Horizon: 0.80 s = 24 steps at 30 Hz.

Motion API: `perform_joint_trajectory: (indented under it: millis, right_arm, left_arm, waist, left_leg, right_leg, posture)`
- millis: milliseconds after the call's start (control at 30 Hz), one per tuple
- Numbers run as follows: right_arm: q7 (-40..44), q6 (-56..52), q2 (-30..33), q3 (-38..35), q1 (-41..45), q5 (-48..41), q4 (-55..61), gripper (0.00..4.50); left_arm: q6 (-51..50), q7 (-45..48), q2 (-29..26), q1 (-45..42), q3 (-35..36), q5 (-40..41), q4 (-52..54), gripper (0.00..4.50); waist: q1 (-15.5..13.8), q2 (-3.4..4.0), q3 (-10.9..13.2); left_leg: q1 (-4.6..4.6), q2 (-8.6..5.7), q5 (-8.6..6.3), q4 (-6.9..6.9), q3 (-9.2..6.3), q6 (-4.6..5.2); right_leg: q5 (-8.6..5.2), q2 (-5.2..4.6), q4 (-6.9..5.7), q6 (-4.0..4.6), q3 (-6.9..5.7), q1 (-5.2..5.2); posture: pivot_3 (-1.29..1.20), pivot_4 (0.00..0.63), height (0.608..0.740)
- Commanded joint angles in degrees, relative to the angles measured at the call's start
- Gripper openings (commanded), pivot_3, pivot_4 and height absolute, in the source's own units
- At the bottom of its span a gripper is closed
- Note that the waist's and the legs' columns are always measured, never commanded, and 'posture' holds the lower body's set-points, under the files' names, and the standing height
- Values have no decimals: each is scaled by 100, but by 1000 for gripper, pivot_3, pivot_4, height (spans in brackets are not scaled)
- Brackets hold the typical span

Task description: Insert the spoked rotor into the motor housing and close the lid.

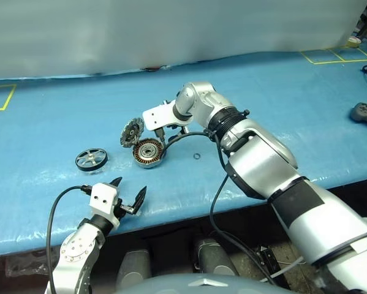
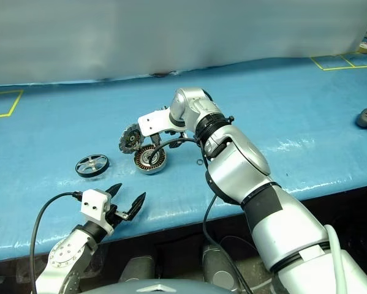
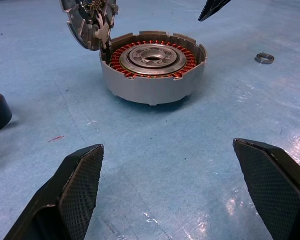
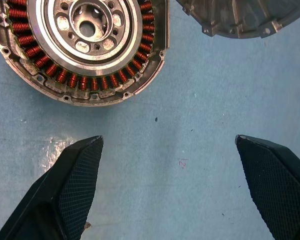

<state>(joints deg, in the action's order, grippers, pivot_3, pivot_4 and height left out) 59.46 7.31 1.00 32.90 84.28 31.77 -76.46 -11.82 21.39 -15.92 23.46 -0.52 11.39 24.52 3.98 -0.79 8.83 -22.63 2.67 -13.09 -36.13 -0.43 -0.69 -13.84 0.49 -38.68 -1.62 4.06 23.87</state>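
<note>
The spoked rotor (image 1: 91, 159), a dark wheel with a shiny hub, lies flat on the blue table, left of the motor housing (image 1: 149, 152). The housing shows copper windings and a silver centre (image 3: 152, 55). Its lid (image 1: 132, 131) stands swung open at the housing's far left rim, with its segmented inner face visible. My right gripper (image 1: 166, 133) hangs open over bare table just behind and to the right of the housing, pointing steeply down, with nothing between its fingers (image 4: 79, 170). My left gripper (image 1: 130, 187) is open and empty near the table's front edge, short of the housing and right of the rotor.
A small metal ring (image 1: 196, 155) lies on the table right of the housing. A grey handheld controller (image 1: 364, 113) sits at the far right. Yellow tape squares (image 1: 333, 55) mark the back corners. A black cable loops from my right wrist down over the front edge.
</note>
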Motion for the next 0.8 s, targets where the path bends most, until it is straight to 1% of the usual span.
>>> perform_joint_trajectory:
  millis: [33,100,233,333,467,533,600,667,800]
  right_arm:
    - [-131,109,-18,-197,162,-131,210,4464]
    - [-109,212,100,-256,168,-192,390,4464]
    - [280,420,477,-537,-66,-550,1177,4464]
    - [842,72,917,-810,-913,-1063,2910,4464]
    - [786,-1063,1438,-1124,-2444,-1292,5541,4464]
    - [590,-1691,1577,-1284,-3240,-1351,6666,4464]
    - [278,-2137,1601,-1423,-3906,-1391,7502,4464]
    - [-426,-2716,1280,-1739,-4541,-1462,8183,4464]
    - [-1371,-3558,695,-2214,-5617,-1768,9206,4464]
  left_arm:
    - [54,93,-49,-36,12,57,67,4500]
    - [-9,156,-90,-97,0,89,45,4500]
    - [-194,304,-189,-328,-12,157,-21,4500]
    - [-354,402,-248,-522,-26,222,-112,4500]
    - [-502,538,-288,-703,-103,246,-201,4500]
    - [-549,590,-303,-739,-125,252,-222,4500]
    - [-571,638,-325,-777,-148,266,-260,4500]
    - [-579,679,-361,-816,-166,256,-287,4500]
    - [-541,718,-394,-880,-137,266,-368,4500]
  waist:
    - [-1,0,0]
    - [-2,0,0]
    - [-21,-1,2]
    - [-39,-7,-2]
    - [-84,-7,-2]
    - [-95,-6,-2]
    - [-82,-5,-2]
    - [-65,-7,-3]
    - [-41,-6,-3]
  left_leg:
    - [0,0,0,0,0,0]
    - [-1,0,0,0,0,0]
    - [-4,-1,0,-2,-5,0]
    - [-1,-3,0,-2,-9,0]
    - [-7,-7,0,-4,-19,0]
    - [-9,-8,0,-5,-20,0]
    - [-7,-7,0,-5,-21,0]
    - [-1,-6,0,-7,-20,-1]
    - [12,-1,8,-9,-31,-12]
  right_leg:
    - [0,0,0,0,0,0]
    - [0,0,0,0,0,0]
    - [0,0,0,-1,-2,-1]
    - [-1,0,4,-7,-3,-10]
    - [-2,-3,6,-15,-4,-14]
    - [-2,-4,2,-16,-4,-12]
    - [-2,-2,-1,-16,-3,-12]
    - [-3,2,-8,-15,0,-10]
    - [-21,12,-19,-38,-4,-15]
  posture:
    - [0,150,740]
    - [0,150,740]
    - [0,150,740]
    - [0,150,740]
    - [0,150,740]
    - [0,150,740]
    - [0,150,740]
    - [0,150,740]
    - [0,150,740]
